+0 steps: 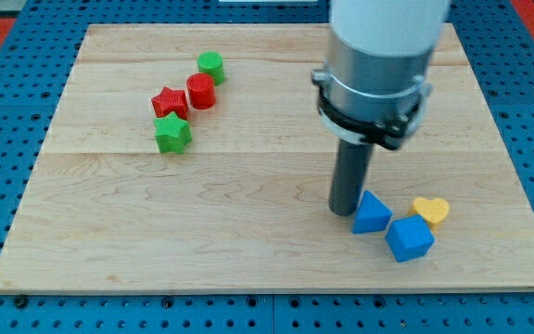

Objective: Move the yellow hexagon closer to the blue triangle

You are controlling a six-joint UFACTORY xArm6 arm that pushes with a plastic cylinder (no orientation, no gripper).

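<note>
Yellow heart [431, 211] lies near the blue triangle [371, 213], the yellow hexagon is out of sight; my tip [343, 212], a rod without fingers, stands at the triangle's left.

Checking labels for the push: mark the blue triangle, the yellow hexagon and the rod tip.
blue triangle [371, 213]: camera view, middle of its top face.
yellow hexagon: out of sight; the yellow block [431, 211] in view is a heart, not the hexagon.
my tip [344, 211]: camera view, rod's lower end, just left of the triangle.
</note>
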